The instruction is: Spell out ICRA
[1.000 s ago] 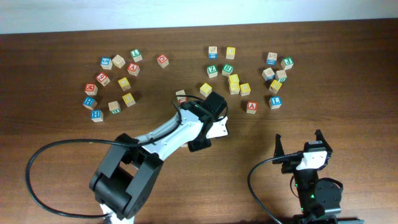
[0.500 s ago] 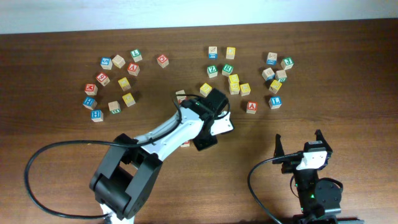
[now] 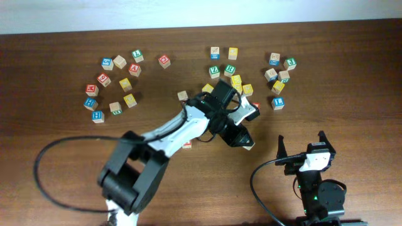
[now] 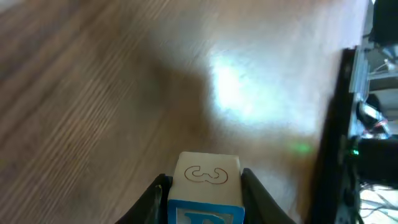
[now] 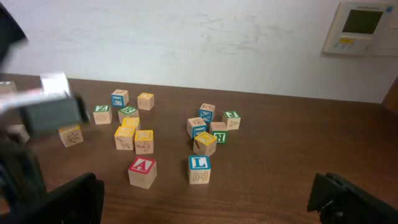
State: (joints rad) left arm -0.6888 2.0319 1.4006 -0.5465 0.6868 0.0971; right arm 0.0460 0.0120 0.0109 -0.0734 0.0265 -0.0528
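Wooden alphabet cubes lie scattered over the dark table [image 3: 56,135] as the left gripper [image 4: 204,186] pinches a blue-faced cube [image 4: 207,175] between its two fingers, a plain engraved side turned up. That cube hangs clear of the wood.

Seen from overhead, the gripper's head now sits just beside the red A cube [image 5: 142,167], on its left, and hides part of it. A second earlier the head lay well to the left of the A cube, close to a pale cube [image 3: 183,95]. Since then the arm has swung across to the right. In the right wrist view it shows only as a grey blur to the left of the A cube.

The A cube itself has not shifted. It stands upright with its letter facing up, and a blue L cube [image 5: 199,168] is near it on the right. The other loose cubes behind it also lie as before, their letters too small to read from above.

The right gripper [image 3: 302,144] has not moved. It waits on the near side of the A cube, well apart from it, with its jaws spread wide and nothing between them.
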